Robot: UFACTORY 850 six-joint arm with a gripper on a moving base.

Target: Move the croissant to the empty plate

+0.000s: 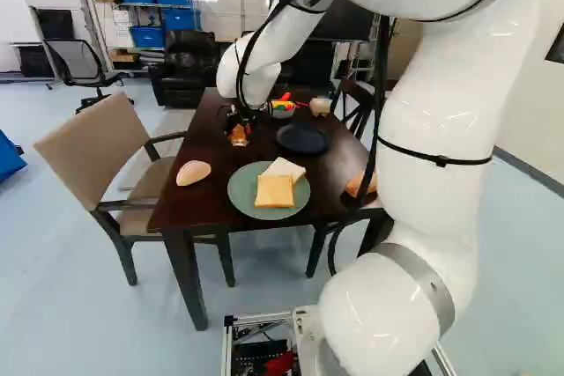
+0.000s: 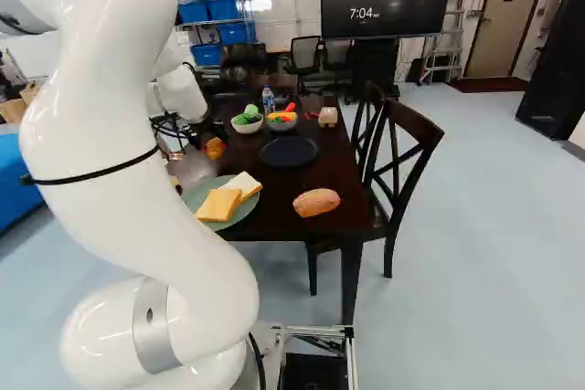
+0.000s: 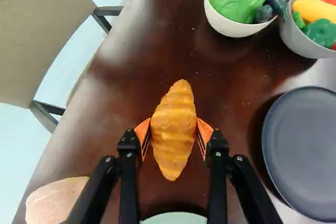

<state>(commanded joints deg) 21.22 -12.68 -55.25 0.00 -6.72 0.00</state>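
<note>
My gripper is over the far left part of the table in the left base view. In the wrist view both orange pads of the gripper press the croissant from its two sides. The same croissant shows small below the wrist in the left base view; whether it touches the tabletop I cannot tell. The empty dark plate lies to one side of the gripper, a short way off, and is the dark plate in the right base view.
A green plate holds bread slices, nearer the base. Bread pieces lie at its left and right. Beyond the dark plate stand two bowls of toy vegetables and a bottle. Chairs flank the table.
</note>
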